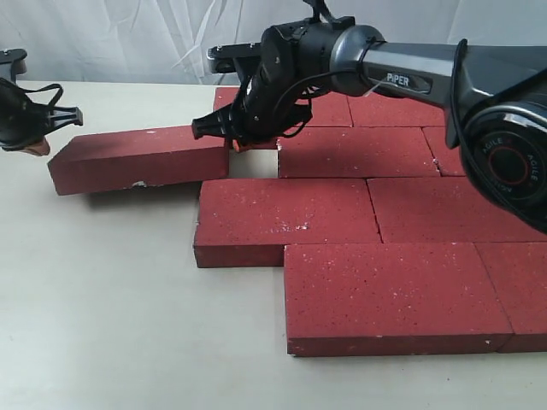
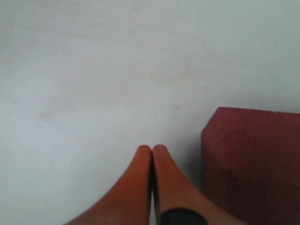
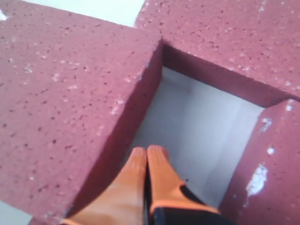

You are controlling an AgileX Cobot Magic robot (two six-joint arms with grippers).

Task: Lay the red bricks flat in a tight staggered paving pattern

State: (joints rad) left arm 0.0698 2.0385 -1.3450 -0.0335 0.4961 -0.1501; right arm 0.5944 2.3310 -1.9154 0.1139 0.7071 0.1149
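Closest to the bench's near edge, the red bricks already lie flat in a front row, and the row behind them is offset by about half a length, with tight joints. Behind that comes the unfinished course. One loose brick lies skewed, angled away from the pattern on your left arm's side, and a pocket of bare bench separates it from the next laid brick. Your right hand reaches down into that pocket with its fingers pressed together and nothing between them, just beside the loose brick's inner end. Your left hand is also closed and empty, low over the bench just off the outer end of that brick. The last course sits toward the far edge, partly hidden by the right arm. Expect these slabs to be heavy, rigid and gritty, so they will probably drag rather than glide. They look too broad to pinch across the face, so push on an end face or long side, low down. Go gently, since white chips at the corners suggest the edges crumble.
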